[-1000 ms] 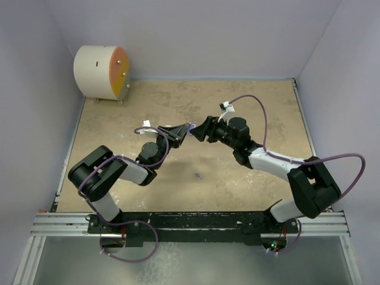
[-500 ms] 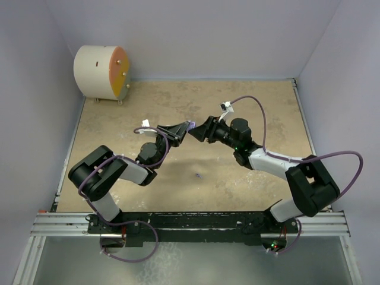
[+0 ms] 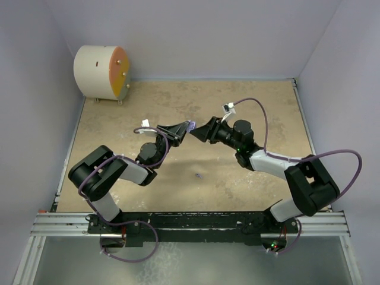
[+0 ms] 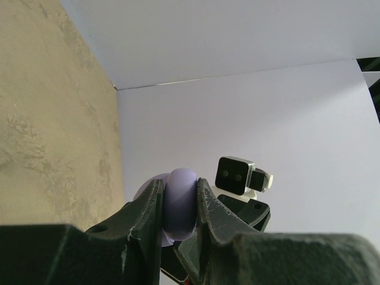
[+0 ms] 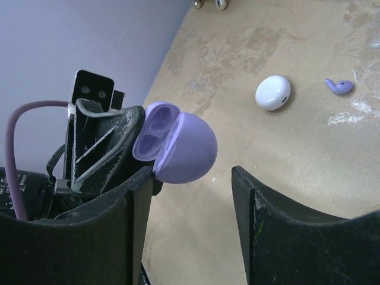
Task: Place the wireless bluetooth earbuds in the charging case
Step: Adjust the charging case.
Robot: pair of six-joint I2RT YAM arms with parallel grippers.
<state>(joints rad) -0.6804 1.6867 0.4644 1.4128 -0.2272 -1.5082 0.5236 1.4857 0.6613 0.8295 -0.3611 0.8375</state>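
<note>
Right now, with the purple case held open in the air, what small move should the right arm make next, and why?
Probably bring the right gripper's fingers around the lilac case to take hold of it. The left gripper holds the lilac case with its lid open, and its sockets look empty; the right gripper is open and holds nothing.

I see my left arm (image 3: pixel 119 169) and right arm (image 3: pixel 279 163) raised, angled inward, tips almost meeting — left fingers (image 4: pixel 142 215) pinched close, right fingers (image 5: pixel 273 225) parted.
</note>
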